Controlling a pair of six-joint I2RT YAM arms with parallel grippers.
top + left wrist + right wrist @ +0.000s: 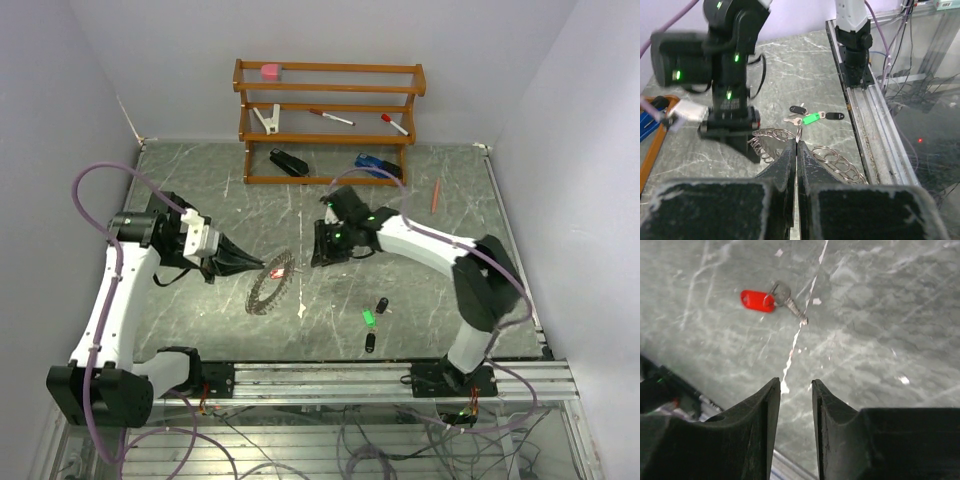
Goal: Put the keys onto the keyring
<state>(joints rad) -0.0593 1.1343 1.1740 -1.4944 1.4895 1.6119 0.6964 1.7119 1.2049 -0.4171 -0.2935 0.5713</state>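
Observation:
My left gripper (262,266) is shut on the rim of the keyring (268,290), a large silvery coiled ring hanging above the table. In the left wrist view its loops (840,162) spread to both sides of the closed fingertips (790,150). A red-headed key (281,270) lies by the ring's upper edge; whether it is threaded on I cannot tell. My right gripper (320,256) is open and empty just right of it, with the red key (758,300) flat on the table ahead of the gripper (796,385). A green key (368,318) and two black keys (382,305) (370,342) lie together nearer the front.
A wooden rack (330,110) at the back holds a pink eraser, markers and a clip. A black stapler (288,162) and a blue object (375,165) sit at its foot, a red pencil (436,195) to the right. A metal rail (400,375) runs along the near edge.

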